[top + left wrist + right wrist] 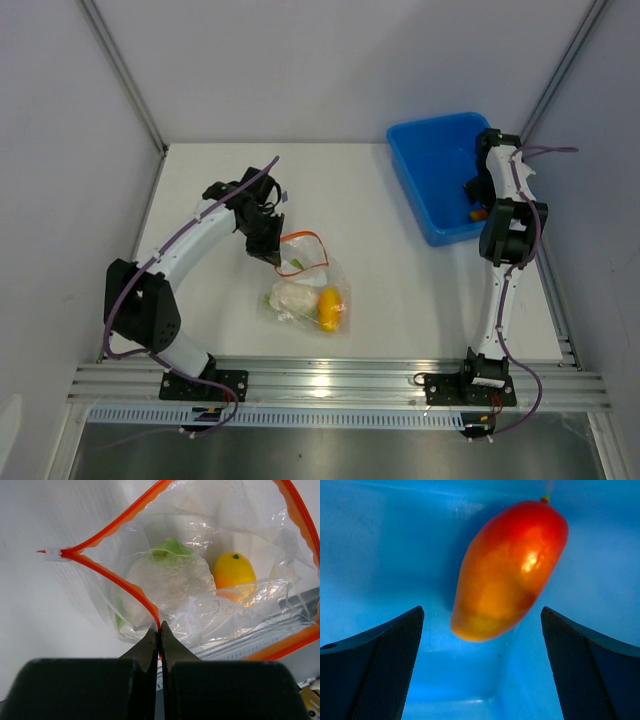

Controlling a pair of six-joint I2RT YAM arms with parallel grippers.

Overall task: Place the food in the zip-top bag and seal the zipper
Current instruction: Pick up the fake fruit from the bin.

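Note:
The clear zip-top bag point(308, 298) lies mid-table with its orange-red zipper point(303, 240) mouth gaping open. Inside are the white-and-green cauliflower lump point(167, 577) and the yellow-orange piece point(233, 571); both also show in the top view, the lump point(290, 297) left of the yellow piece point(329, 305). My left gripper point(160, 630) is shut on the zipper strip point(117, 582) at the mouth's near edge. The red-orange piece point(510, 567) lies in the blue bin. My right gripper point(482, 622) is open just above it, one finger on each side, not touching.
The blue plastic bin point(425, 165) stands at the back right, and the right arm reaches down into it. A white slider tab point(54, 554) sits at the zipper's left end. A metal rail point(330, 378) runs along the table's near edge.

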